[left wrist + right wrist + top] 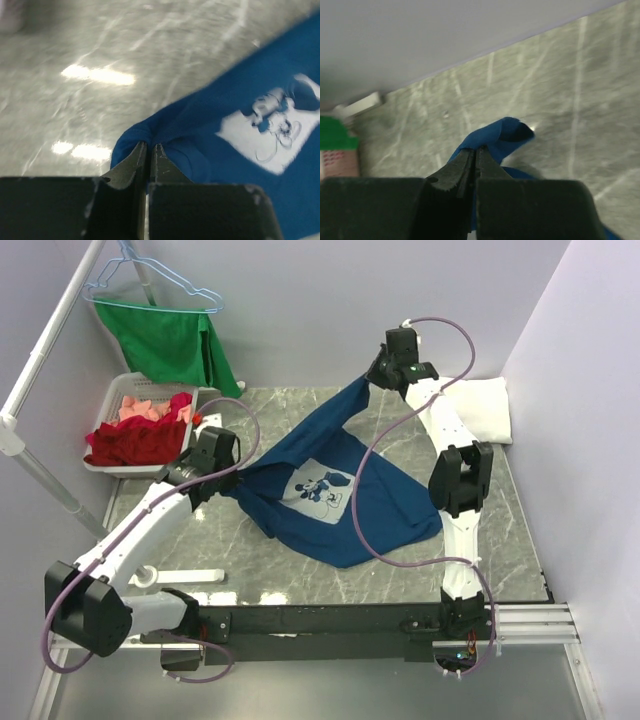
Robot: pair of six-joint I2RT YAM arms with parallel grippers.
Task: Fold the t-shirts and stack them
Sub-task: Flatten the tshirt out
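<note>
Table (250, 565), near strip: the lower edge of the navy shirt (385, 515) is draped on the marble here, and the rest is lifted.

Left gripper (232, 478): clenched on a bunched fold at the shirt's left edge. In the wrist view the jaws are seen closed, with blue cloth pinched at the tips.

The shirt is strung between the two grippers with the print (322, 490) facing up. The middle is sagging and the lower part is resting on the table.

Right gripper (373, 374): farther back and raised, clamped on a corner of the same shirt. A blue tip is seen poking past the closed jaws in its wrist view. Whether sleeve, shoulder or hem is held at either end cannot be told.

White shirt (487, 408): far right by the wall, a compact pile, touched by neither arm. Fold quality cannot be judged.

Far left, well apart from the work: a basket (112, 400) of red and pink cloth, and a green cloth (175, 340) on a hanger (150, 285).

Handling, as judged:
- The cotton is taken as light, limp and not fragile.
- No shape is held by it, so sag and wrinkles are expected wherever it is unsupported.
- Thin pinches may slip under tension.
- Grips are best taken at seams (shoulders, hem corners) where the cloth is doubled.
- An even pull from both ends is advised so it can be laid flat.
</note>
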